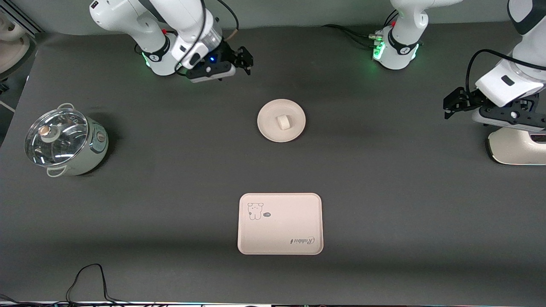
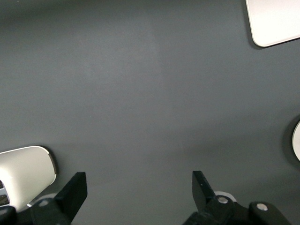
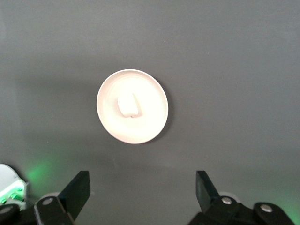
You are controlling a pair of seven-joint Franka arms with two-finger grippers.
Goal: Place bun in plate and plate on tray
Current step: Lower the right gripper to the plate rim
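Bun (image 1: 282,122) sits in the plate (image 1: 268,128), tray (image 1: 280,238) nearer the camera
My right hand (image 1: 239,59), wide open and empty, is closer to the plate than my open, empty left hand (image 1: 453,103)

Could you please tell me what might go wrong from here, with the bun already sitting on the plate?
1. The small off-white bun lies loose on the round cream plate; tilting the plate during the lift could roll it off.
2. The plate's shallow rim gives an end effector little to grip, so it could slip.
3. The cream-pink rectangular tray lies apart, nearer the front camera, so the carry is long.
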